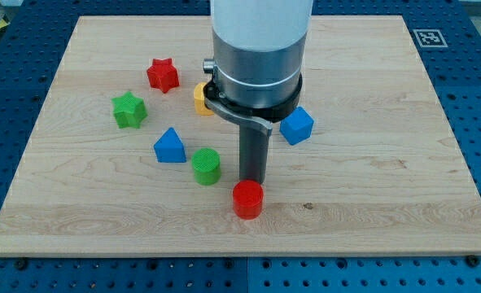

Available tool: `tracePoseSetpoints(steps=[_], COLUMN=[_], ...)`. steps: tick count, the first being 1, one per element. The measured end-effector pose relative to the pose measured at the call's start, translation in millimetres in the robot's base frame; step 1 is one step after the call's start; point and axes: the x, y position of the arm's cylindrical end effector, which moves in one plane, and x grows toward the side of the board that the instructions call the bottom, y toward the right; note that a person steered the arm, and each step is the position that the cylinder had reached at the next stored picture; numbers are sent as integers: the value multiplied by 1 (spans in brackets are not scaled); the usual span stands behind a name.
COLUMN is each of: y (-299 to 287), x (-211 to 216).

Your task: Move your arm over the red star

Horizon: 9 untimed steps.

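Cylinder in red (247, 199) lies nearest the view's bottom, and my tip (251, 181) stands just behind it, touching or almost. There is no hand on this arm, only the rod, so it holds nothing. Behind come the green cylinder (207, 166), blue triangular block (169, 146), blue cube (296, 125), green star (129, 110) and a yellow block (201, 98), half hidden by the arm. The red star (163, 75) is farthest, toward the view's top left. I should steer between the blocks without pushing them. No containers are on the surface (386, 163).
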Motion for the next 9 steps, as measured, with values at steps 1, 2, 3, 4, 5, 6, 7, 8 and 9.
tracePoseSetpoints(steps=[1,2,3,4,5,6,7,8,9], y=[-1,-1,-1,-3,-18,-33,-44,-63,-110], x=[3,3,-15,-62,-106,-151,-193,-225,-254])
